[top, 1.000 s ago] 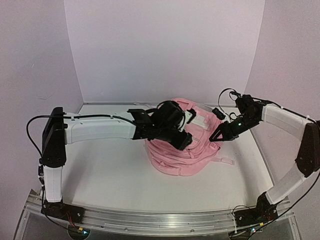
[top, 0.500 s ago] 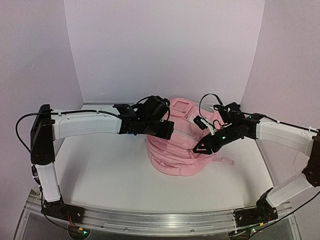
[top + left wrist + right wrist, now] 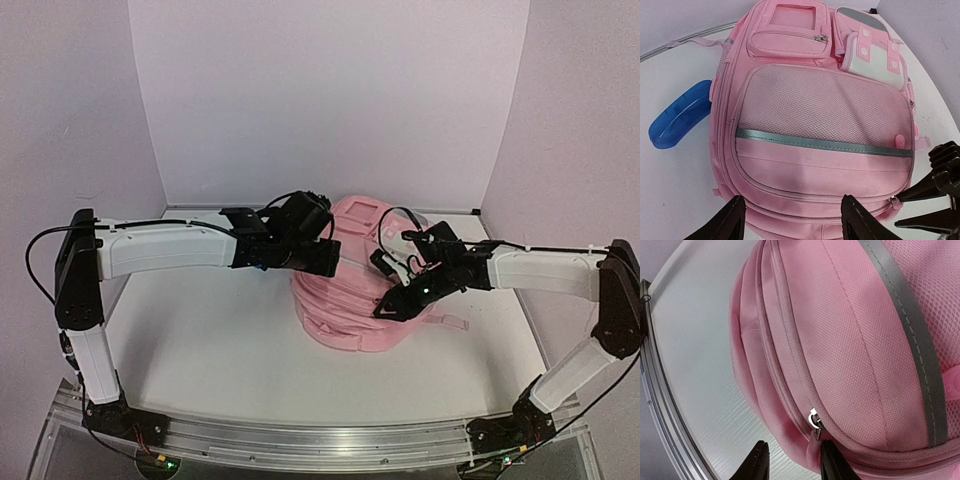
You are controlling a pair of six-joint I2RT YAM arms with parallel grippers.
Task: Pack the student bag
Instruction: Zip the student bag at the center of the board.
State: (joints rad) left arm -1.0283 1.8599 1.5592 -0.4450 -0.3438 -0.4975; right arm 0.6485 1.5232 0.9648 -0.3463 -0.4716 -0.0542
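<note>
Student bag lies front-up on the worktop. My left gripper hangs over it, jaws wide apart, empty. Right gripper straddles the pink zip pull, narrowly parted, not clamped.

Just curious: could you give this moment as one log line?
left end effector: open, above student bag | right end effector: open, astride zip pull | blue case: beside bag

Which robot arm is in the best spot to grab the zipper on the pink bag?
Right. The right gripper is right at the zipper pull on the pink bag; the left gripper hovers farther back, open.
</note>
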